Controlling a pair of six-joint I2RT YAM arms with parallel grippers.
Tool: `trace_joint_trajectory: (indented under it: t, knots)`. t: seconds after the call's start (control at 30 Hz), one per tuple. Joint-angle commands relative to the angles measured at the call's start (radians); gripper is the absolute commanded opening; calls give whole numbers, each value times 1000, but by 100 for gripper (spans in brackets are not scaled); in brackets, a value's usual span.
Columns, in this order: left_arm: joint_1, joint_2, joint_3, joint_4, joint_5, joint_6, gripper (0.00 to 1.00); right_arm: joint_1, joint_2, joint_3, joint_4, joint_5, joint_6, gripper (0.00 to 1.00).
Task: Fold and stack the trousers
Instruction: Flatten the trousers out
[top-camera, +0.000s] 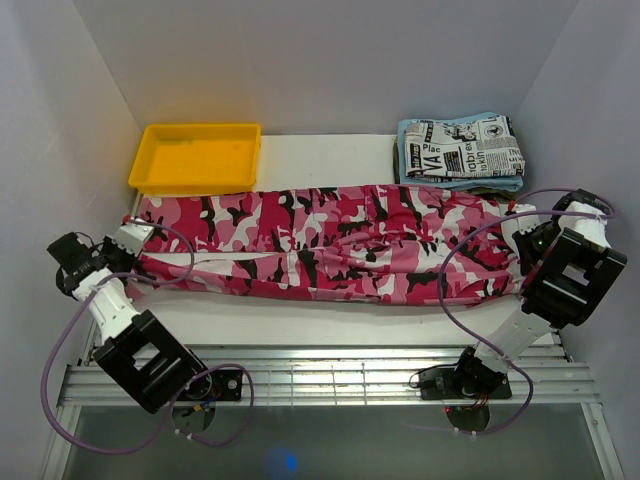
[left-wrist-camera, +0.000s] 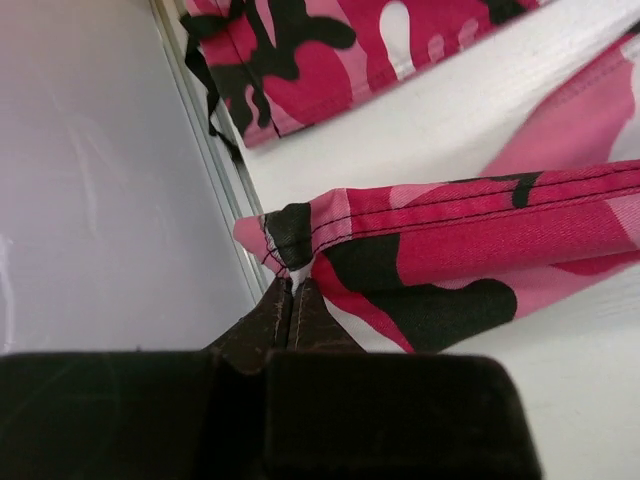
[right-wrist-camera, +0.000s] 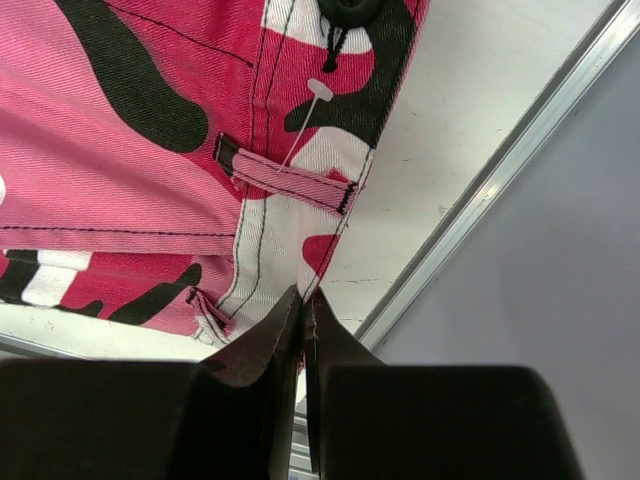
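Camouflage trousers (top-camera: 330, 245) stretched between both arms. At leg end, left gripper (left-wrist-camera: 291, 286) closed, tips pinching hem corner directly ahead. At waist end, right gripper (right-wrist-camera: 305, 296) closed, nipping waistband edge; belt loop (right-wrist-camera: 290, 185) just beyond.

Table (top-camera: 325, 152): white top, enclosed by pale walls (top-camera: 320, 55) at far, left and right edges.
Far-left corner: yellow tray (top-camera: 197, 160), shallow, rectangular, long side along the far edge.
Far-right corner: folded newspaper-print garment (top-camera: 465, 146), black on white, lying on a folded light blue cloth (top-camera: 403, 150) that shows at its left and near sides.
Near edge: slatted metal rail (top-camera: 330, 372).
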Motion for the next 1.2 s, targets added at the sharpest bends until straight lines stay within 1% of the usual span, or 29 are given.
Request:
trace_joint_trajectory:
  t: [0.0,0.07,0.13,0.17,0.2,0.23,0.27,0.3,0.33,0.43,0.47,0.5,0.57,0.6,0.63,0.67,0.7,0.73,0.77,0.8,0.83,0.87,0.9,0.93,0.97,1.0,1.07,1.1,1.17]
  knots:
    - [33,-46,52,40,136,10,0,-6,-13,46,6,11,-49,8]
    - [74,-120,40,-40,220,116,0,-6,-16,43,6,11,-49,8]
    - [81,-173,29,-243,216,234,0,-6,-20,37,7,11,-55,8]
    - [91,-202,34,-361,190,444,0,-6,-18,35,7,12,-56,8]
    - [98,-208,40,-599,166,552,0,-6,-18,35,9,12,-58,8]
    - [101,-208,44,-697,133,638,7,-6,-18,35,9,12,-58,8]
    - [101,-207,44,-779,104,718,20,-6,-13,37,9,12,-58,8]
    - [101,-207,41,-833,66,702,36,-6,-12,40,7,11,-56,8]
    - [101,-214,29,-833,61,682,51,-6,-10,45,7,9,-56,8]
    - [101,-224,-2,-833,7,664,60,-6,-3,54,-1,6,-53,8]
    - [101,-221,1,-835,6,656,61,-6,0,54,-1,9,-53,8]
    - [101,-210,23,-835,15,629,63,-6,2,57,-1,11,-52,8]
    - [101,-181,67,-835,73,580,71,-6,8,62,-1,12,-50,8]
    - [101,-158,127,-832,98,510,76,-6,10,63,-1,12,-47,8]
    - [101,-89,161,-832,121,469,84,-6,11,63,-1,11,-46,8]
    - [101,-45,194,-818,162,408,96,-6,13,63,-1,11,-42,8]
    - [101,4,275,-760,177,324,96,-6,14,63,-2,9,-39,8]
    - [101,122,319,-726,182,135,96,-6,16,65,-4,9,-36,8]
    - [101,249,412,-682,168,4,94,-4,17,62,-4,8,-35,8]
    - [99,364,505,-684,159,-60,93,1,23,65,-5,9,-30,8]
    - [81,458,578,-672,127,-139,91,2,26,74,-10,9,-26,8]
    - [53,570,654,-669,49,-257,87,2,23,84,-16,6,-20,8]
    - [46,642,694,-667,5,-332,84,4,19,88,-14,3,-18,8]
    - [27,666,681,-655,-31,-361,84,7,20,89,-19,3,-16,8]
    - [10,663,638,-597,-57,-391,84,7,22,86,-17,8,-16,8]
    - [-35,646,523,-484,-176,-437,83,11,26,92,-24,9,-13,8]
    - [-71,663,456,-466,-233,-444,81,13,19,101,-25,14,-15,8]
    - [-73,669,437,-476,-238,-430,80,13,17,101,-25,19,-19,8]
    - [-73,669,419,-517,-249,-392,74,13,22,101,-24,22,-24,8]
